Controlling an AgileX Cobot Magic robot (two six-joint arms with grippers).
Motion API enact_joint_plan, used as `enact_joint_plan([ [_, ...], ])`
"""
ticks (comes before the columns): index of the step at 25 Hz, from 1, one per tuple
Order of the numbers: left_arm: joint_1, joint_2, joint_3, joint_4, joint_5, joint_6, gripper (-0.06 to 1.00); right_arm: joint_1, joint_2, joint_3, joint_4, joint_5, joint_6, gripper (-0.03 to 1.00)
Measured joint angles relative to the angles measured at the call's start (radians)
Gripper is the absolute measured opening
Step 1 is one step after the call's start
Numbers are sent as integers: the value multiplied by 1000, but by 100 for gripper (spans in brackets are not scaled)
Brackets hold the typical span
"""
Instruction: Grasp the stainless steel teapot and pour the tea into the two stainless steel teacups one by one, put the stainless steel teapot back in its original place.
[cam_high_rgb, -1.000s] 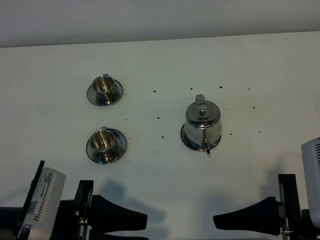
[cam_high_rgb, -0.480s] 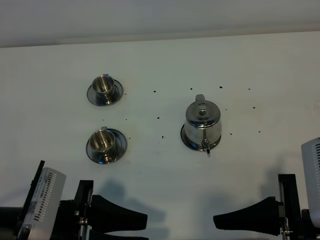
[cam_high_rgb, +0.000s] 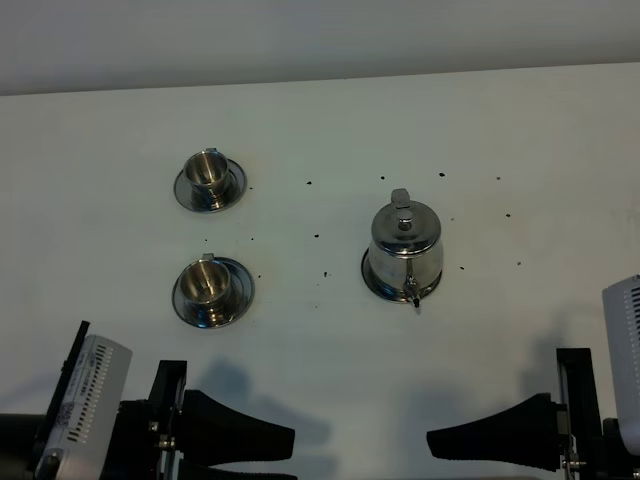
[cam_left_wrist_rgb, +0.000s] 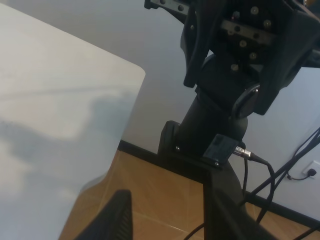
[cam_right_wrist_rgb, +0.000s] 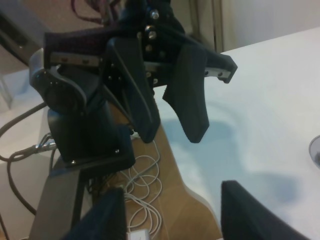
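1. So, R pincer (cam_right_wrist_rgb: 170, 197): fingers spread wide, nothing btwn them. It hovers high by the near edge of the table (cam_high_rgb: 520, 130), pointing across toward the other arm.
2. L pincer (cam_high_rgb: 291, 455): also spread, empty. It faces the R one along the same near edge, the two well apart.
3. Writing: white box (cam_high_rgb: 90, 392) on the L arm has rows of tiny marks, too small to read.
4. Teapot (cam_high_rgb: 403, 248): upright on the table, right of middle, lid on w/ knob up. Spout points to the near edge, handle at the far side. It's well apart from both pincers, touched by neither.
5. Far cup (cam_high_rgb: 208, 170) & near cup (cam_high_rgb: 205, 283): left of middle, one behind the other. Each stands upright on its own saucer: far saucer (cam_high_rgb: 236, 186), near saucer (cam_high_rgb: 244, 292). Both are well apart from the teapot.
6. Surface: plain white top, matte, w/ small dark specks (cam_high_rgb: 318, 236) scattered mostly btwn cups & teapot and to the teapot's right. Soft arm shadows lie on the near part. The corner in the L wrist view is rounded.
7. Room: pale wall (cam_high_rgb: 300, 40) beyond the far edge. Wood floor (cam_left_wrist_rgb: 165, 195) shows below, w/ dark skirting (cam_left_wrist_rgb: 140, 150). Black cables (cam_left_wrist_rgb: 260, 175) run toward a wall socket (cam_left_wrist_rgb: 312, 172). White cord (cam_right_wrist_rgb: 145, 175) lies looped on the floor.
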Motion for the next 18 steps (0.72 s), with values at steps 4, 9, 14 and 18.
enact_joint_plan([
  [4, 0, 0, 0, 0, 0, 0, 38, 0, 0, 0, 0, 0, 0, 42],
  [9, 0, 0, 0, 0, 0, 0, 38, 0, 0, 0, 0, 0, 0, 42],
  [14, 0, 0, 0, 0, 0, 0, 38, 0, 0, 0, 0, 0, 0, 42],
  [18, 0, 0, 0, 0, 0, 0, 38, 0, 0, 0, 0, 0, 0, 42],
])
